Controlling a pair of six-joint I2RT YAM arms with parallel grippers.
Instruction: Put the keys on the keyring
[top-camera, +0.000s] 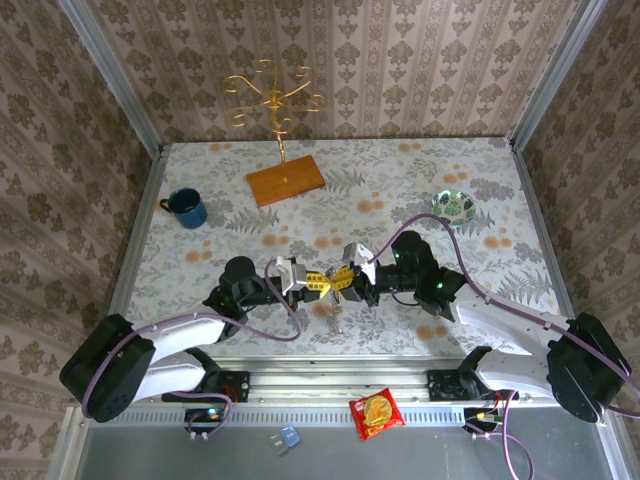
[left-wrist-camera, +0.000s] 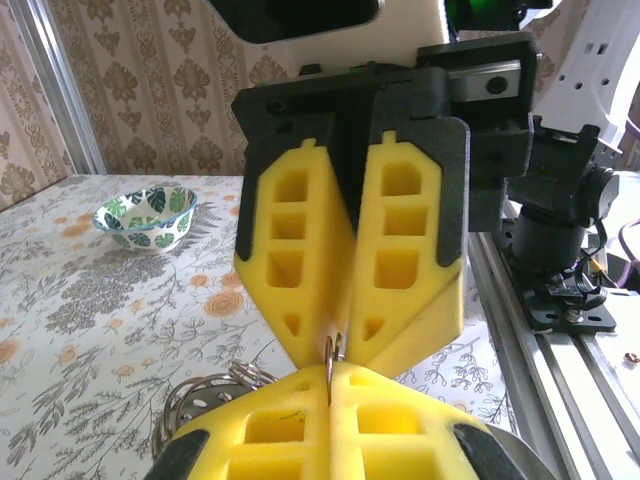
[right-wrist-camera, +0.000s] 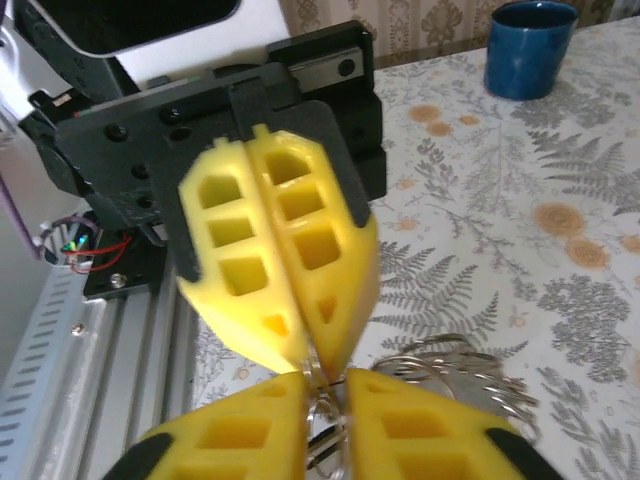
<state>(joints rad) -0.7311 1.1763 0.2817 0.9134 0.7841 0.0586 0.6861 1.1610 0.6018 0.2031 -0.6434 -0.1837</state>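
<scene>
- Left pincer, blocky yellow foam with square cut-outs, is closed on the thin metal keyring.
- Right pincer meets it tip to tip, closing on the same shiny wire.

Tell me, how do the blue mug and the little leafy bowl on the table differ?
The mug is plain dark blue; the bowl is white with a green leaf pattern. The mug is tall-sided with a handle; the bowl is shallow, wide and has no handle. The mug stands on the left side of the table, the bowl on the right. Both sit upright on the flowery tabletop, with nothing touching them.
</scene>
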